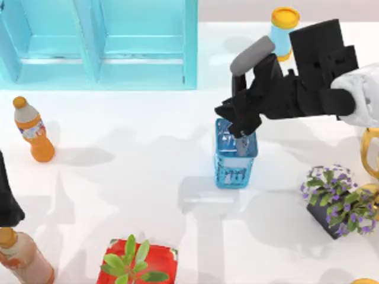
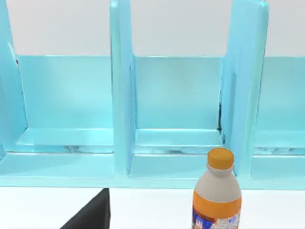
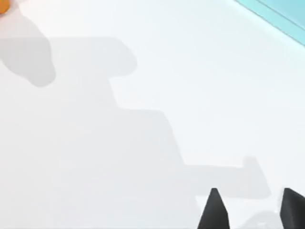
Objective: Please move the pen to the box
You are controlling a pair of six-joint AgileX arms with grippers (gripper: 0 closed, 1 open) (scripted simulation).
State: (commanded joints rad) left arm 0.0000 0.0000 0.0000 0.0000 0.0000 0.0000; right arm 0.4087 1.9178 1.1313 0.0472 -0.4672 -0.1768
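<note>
The white worktop [image 1: 148, 177] carries a big turquoise shelf unit [image 1: 98, 44] in the upper left of the top view. Our right arm reaches in from the right edge, and its right pincer [image 1: 241, 131] hangs over the blue box [image 1: 235, 155] at centre frame. The pen [image 1: 242, 145] stands nearly upright inside that box, its grey barrel rising to the pincer from directly below, long axis close to vertical. We judge the drop all but made; the coming move turns on freeing the pen straight down and lifting clear.

In the right wrist view two dark fingertips [image 3: 213, 210] stand apart with a gap between them, so the pincer looks parted, though we cannot tell whether it grips the pen.

Our left pincer [image 1: 6, 204] is parked at the left edge; we cannot tell its state. The left wrist view shows the shelf's compartments and the orange bottle [image 2: 217, 195].
</note>
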